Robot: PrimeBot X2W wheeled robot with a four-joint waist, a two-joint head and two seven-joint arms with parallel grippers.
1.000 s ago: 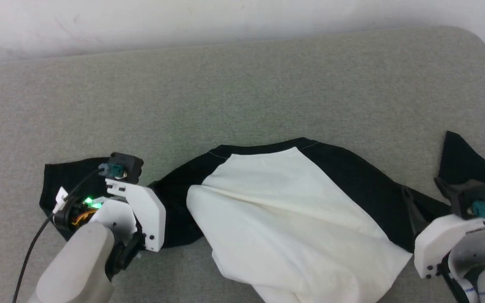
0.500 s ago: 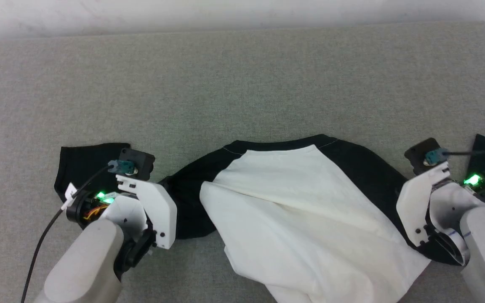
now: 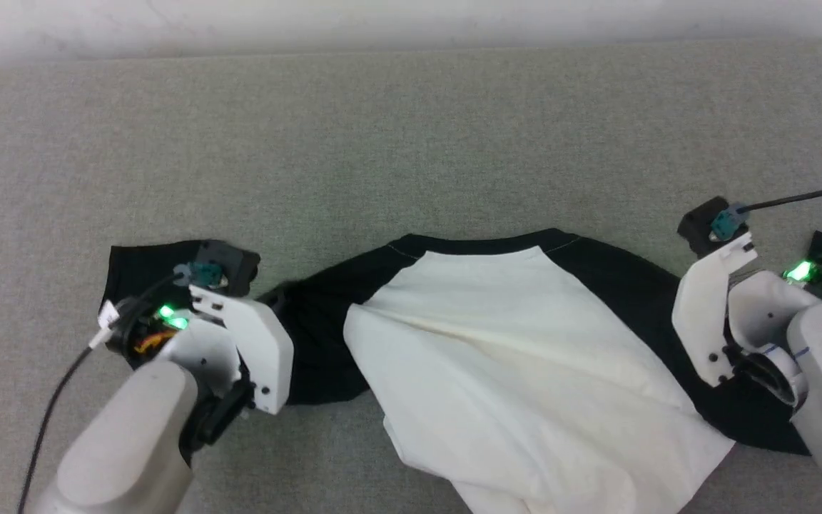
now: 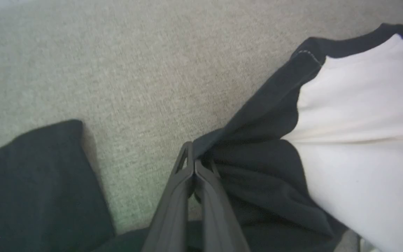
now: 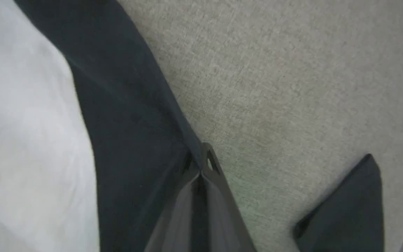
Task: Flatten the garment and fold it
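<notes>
Pinching the garment (image 3: 525, 357) by its black sleeve fabric on either side, I have the left gripper (image 4: 191, 166) and right gripper (image 5: 201, 166) clamped shut to lift it off the grey surface (image 3: 411, 143).

Ahead of the left gripper (image 4: 191, 164) and right gripper (image 5: 201, 162) the grey pad (image 3: 411, 143) lies bare; between them the garment (image 3: 525, 357) blocks any sideways pass.
</notes>
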